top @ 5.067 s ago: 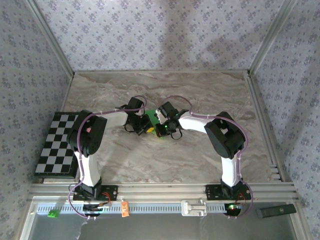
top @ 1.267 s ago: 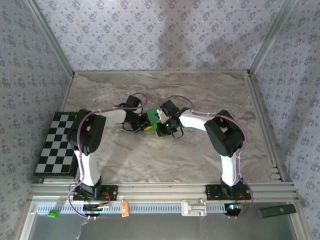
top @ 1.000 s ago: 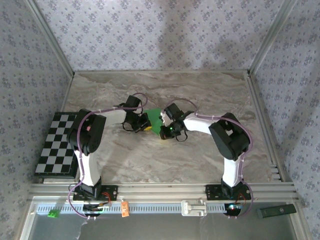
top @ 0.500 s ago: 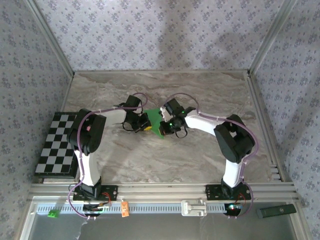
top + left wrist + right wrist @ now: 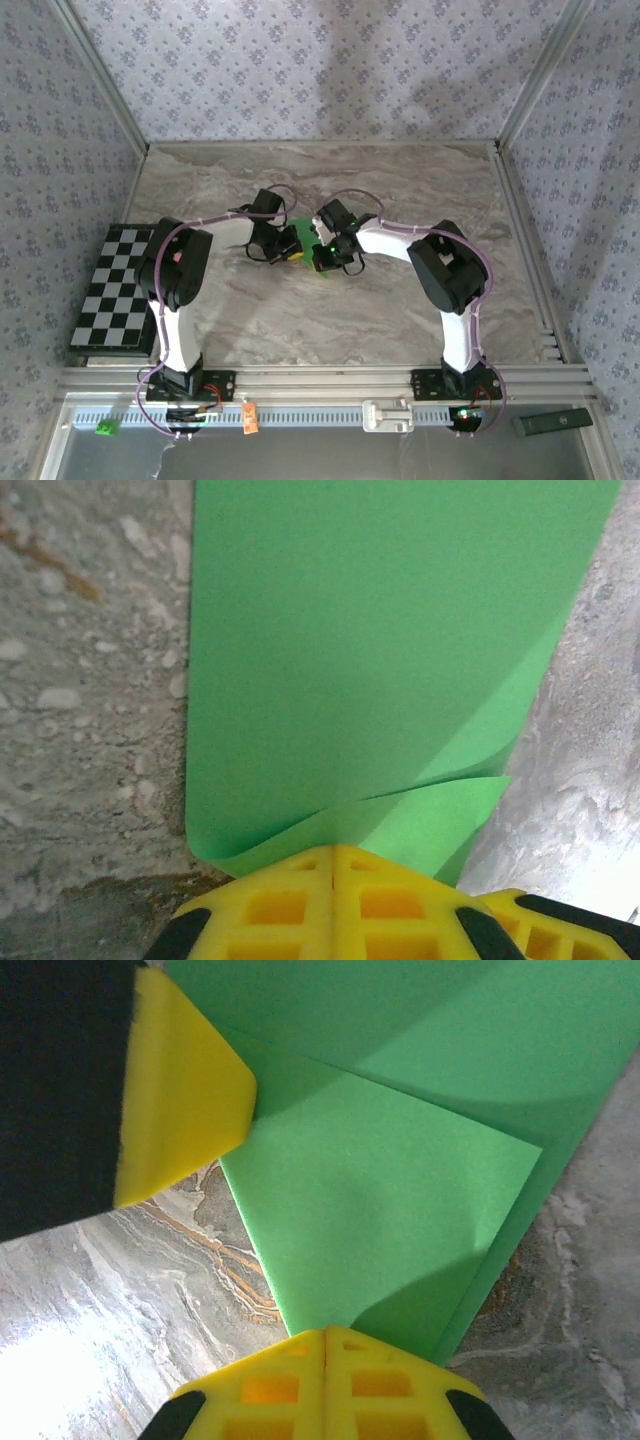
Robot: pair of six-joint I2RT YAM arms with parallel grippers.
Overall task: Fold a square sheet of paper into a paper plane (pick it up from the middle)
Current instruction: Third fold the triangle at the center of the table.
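Left claw (image 5: 333,852): yellow fingers pressed together, clamped on the near edge of the green paper sheet (image 5: 380,650). Two curled layers of paper run in between the tips. The rest of the sheet lies flat on the marble tabletop (image 5: 80,680) beyond them.

Right claw (image 5: 325,1332): fingers also together, pinching the corner of a folded-over flap of the same sheet (image 5: 390,1210). The flap's crease runs diagonally, with a second layer showing under it on the right. A yellow finger (image 5: 180,1100) of the other claw sits against the paper's edge at upper left.

Top view: the two claws face each other across the sheet (image 5: 303,234), left claw (image 5: 284,250) on its left side and right claw (image 5: 322,256) on its right. The sheet is about mid-tabletop, well away from all edges.

Black-and-white checkered board (image 5: 115,285) lies along the left edge of the tabletop (image 5: 420,190). Small green cube (image 5: 104,428) sits on the rail below the near-left corner.
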